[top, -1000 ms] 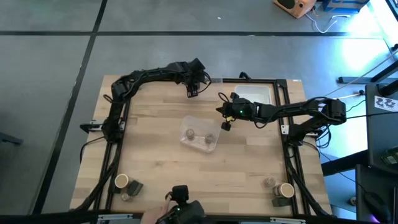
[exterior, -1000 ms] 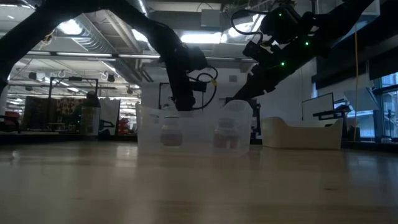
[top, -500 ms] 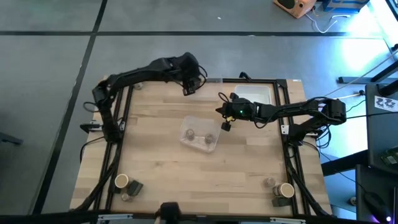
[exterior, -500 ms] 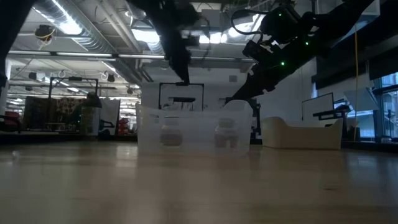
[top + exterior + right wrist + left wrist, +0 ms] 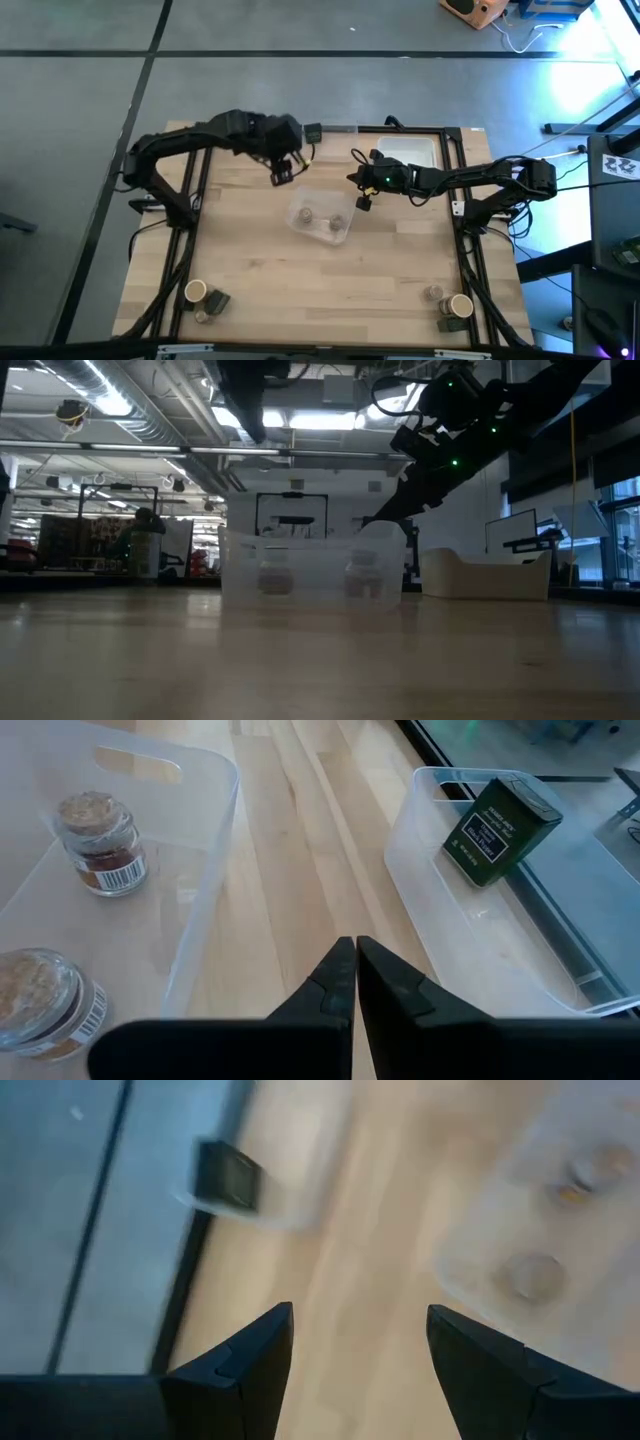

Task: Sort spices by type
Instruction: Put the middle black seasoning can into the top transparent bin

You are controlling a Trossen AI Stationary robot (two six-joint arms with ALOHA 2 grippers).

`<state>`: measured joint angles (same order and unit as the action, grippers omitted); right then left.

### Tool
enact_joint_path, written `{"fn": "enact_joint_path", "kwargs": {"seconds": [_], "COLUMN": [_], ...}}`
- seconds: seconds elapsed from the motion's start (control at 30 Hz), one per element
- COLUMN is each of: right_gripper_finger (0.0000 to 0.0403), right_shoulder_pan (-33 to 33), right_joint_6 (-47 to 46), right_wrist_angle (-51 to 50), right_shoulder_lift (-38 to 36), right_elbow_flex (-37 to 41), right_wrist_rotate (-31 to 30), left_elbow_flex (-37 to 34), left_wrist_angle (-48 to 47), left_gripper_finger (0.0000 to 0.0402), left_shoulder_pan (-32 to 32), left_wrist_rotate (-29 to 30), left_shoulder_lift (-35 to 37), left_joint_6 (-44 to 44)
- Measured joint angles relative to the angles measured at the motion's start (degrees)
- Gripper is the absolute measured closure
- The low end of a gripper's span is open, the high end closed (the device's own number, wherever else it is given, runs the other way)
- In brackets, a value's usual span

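Observation:
My left gripper (image 5: 283, 173) hangs open and empty above the table, between the far clear bin (image 5: 335, 128) and the centre clear bin (image 5: 320, 232). A dark green spice tin (image 5: 313, 131) stands in the far bin. Two round spice jars (image 5: 100, 842) (image 5: 40, 990) stand in the centre bin. My right gripper (image 5: 365, 201) is shut and empty, just off the centre bin's right side. More spices stand at the near left: a tan-topped jar (image 5: 195, 291), a dark box (image 5: 217, 300) and a grey jar (image 5: 203, 316). Three more stand at the near right (image 5: 448, 308).
A white tray (image 5: 410, 152) sits at the far right, behind my right arm. Bare wood lies between the centre bin and the near spice groups. The table's dark frame rails (image 5: 185, 200) run along its left and right sides.
My left gripper has risen from the far clear bin and swung toward the table's left and near side, rolling somewhat; it stays open and empty. The dark tin stays in the far bin. My right arm has kept still.

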<state>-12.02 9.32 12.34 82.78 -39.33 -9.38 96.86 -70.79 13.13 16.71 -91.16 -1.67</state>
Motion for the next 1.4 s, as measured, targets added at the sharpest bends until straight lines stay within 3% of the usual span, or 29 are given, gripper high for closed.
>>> {"fn": "enact_joint_path", "kwargs": {"seconds": [0.17,0.5,0.73,0.93,1.27,1.4], "right_gripper_finger": [0.0386,0.0386,0.0386,0.0386,0.0386,0.0386], "right_shoulder_pan": [0.0,0.0,0.8,3.8,7.0,8.1], "right_joint_6": [0.0,0.0,-0.6,-0.1,0.0,0.0], "right_wrist_angle": [0.0,-0.9,-3.2,-2.2,10.3,12.8], "right_shoulder_lift": [0.0,0.0,-0.5,-2.0,-3.0,-3.0], "right_elbow_flex": [0.0,0.0,0.0,0.0,0.0,0.0], "right_wrist_rotate": [0.0,0.0,-1.0,-6.1,-2.9,-1.3], "left_elbow_flex": [0.0,-0.4,-6.1,-11.2,-13.3,-13.3], "left_wrist_angle": [-5.9,-6.4,-7.1,-7.6,-7.8,-7.7], "left_gripper_finger": [0.0188,0.0188,0.0188,0.0188,0.0188,0.0188], "left_shoulder_pan": [-6.9,-21.1,-29.8,-35.9,-48.0,-52.3], "left_wrist_rotate": [0.0,0.0,0.4,0.4,-3.1,-3.9], "left_shoulder_lift": [0.0,0.0,0.0,0.0,0.0,0.0], "left_joint_6": [7.6,19.8,30.3,42.0,64.4,67.3]}}
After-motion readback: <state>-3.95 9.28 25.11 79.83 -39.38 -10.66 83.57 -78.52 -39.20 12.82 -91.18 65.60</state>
